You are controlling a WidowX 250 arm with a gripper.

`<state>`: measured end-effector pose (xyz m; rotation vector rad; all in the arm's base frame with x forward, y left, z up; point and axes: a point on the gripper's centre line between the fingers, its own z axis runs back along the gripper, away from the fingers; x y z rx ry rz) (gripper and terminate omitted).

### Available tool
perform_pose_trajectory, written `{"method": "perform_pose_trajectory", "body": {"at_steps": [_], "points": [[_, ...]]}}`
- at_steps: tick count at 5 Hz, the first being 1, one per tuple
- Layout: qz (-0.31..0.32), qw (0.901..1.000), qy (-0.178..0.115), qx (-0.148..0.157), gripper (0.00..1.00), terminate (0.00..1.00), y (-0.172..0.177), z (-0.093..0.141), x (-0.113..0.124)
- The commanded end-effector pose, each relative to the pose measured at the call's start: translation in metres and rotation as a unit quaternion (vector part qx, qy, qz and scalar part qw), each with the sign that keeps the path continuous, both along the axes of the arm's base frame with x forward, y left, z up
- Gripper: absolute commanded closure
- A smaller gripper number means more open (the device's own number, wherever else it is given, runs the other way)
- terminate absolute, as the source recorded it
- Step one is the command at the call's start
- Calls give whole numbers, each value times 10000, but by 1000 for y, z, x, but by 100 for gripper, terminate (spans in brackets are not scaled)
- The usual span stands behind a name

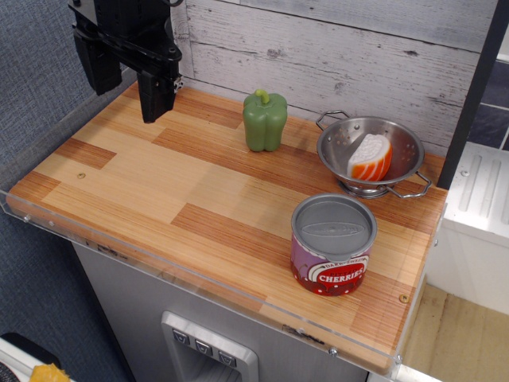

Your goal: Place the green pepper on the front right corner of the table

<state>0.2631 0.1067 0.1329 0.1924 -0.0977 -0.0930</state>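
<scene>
The green pepper (pixel 265 121) stands upright on the wood-plank table, near the whitewashed back wall. My black gripper (pixel 126 102) hangs above the table's far left part in this view, well to the left of the pepper and apart from it. Its two fingers (pixel 156 94) are spread and hold nothing. The front left corner of the table (pixel 36 195) lies at the near left of the image, by the blue-grey fabric wall. It has a dark brown plank patch (pixel 83 151), a small screw (pixel 80 176) and a clear plastic rim. Nothing sits on it.
A steel colander (pixel 398 139) with an orange-and-white wedge (pixel 371 157) stands at the back right. A cherries can (pixel 332 245) stands near the right front edge. A white appliance (pixel 481 199) is beyond the table's right side.
</scene>
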Motion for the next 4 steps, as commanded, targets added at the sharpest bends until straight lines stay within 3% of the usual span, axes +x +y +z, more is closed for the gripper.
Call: {"method": "perform_pose_trajectory", "body": {"at_steps": [1, 2, 4], "points": [[0, 10000, 0, 0, 0, 0, 0, 0, 0], [-425, 9963, -432, -614, 0, 0, -7, -6, 19], [-774, 9947, -502, -456, 0, 0, -30, -21, 72]]}}
